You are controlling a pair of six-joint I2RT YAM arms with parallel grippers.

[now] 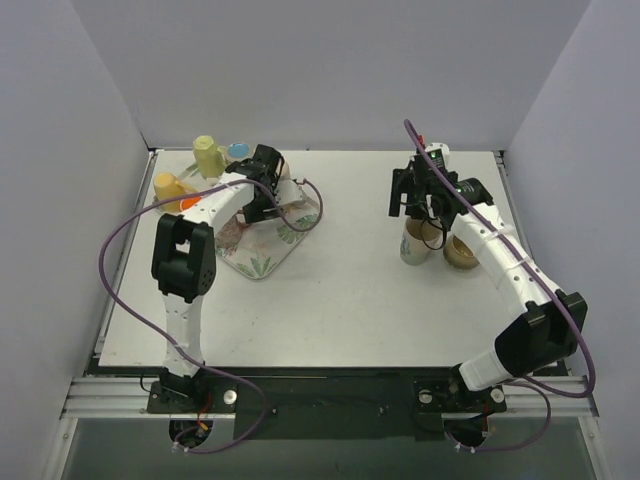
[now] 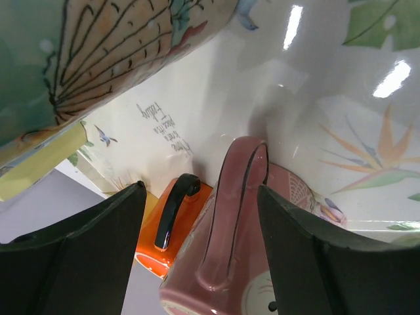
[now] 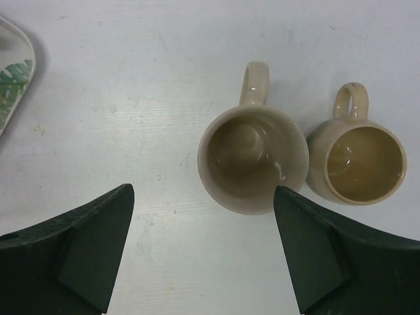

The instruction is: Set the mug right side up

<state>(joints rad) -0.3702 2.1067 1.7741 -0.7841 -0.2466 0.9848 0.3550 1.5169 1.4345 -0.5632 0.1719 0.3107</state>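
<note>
Plainly, the tall beige glazed ceramic mug [image 3: 252,157] stands mouth-up on the white bench [image 3: 131,79], centre-right in the right wrist view, with its handle toward the top of the frame. The turning does not look done yet. The right gripper [image 3: 203,193] hangs above it spread wide, holding nothing. Just to its right, not touching, stands a shorter beige mug [image 3: 364,164], also mouth-up. Both are empty.

I judge the tall mug stiff, fairly heavy, slick with glaze and liable to chip if knocked. The surest hold would pinch the wall at the rim, away from the handle.

Farther off, left of centre in the overhead view, lies a floral rectangular tray [image 1: 262,262]. Against it sit a pink mug [image 2: 230,216] and an orange cup with a black handle [image 2: 172,216]; I cannot tell whether they rest on the tray. The left gripper [image 2: 200,190] is wide too, with the pink handle between its fingers, ungripped. Beyond, at upper left, stand yellow cups [image 1: 205,155].
</note>
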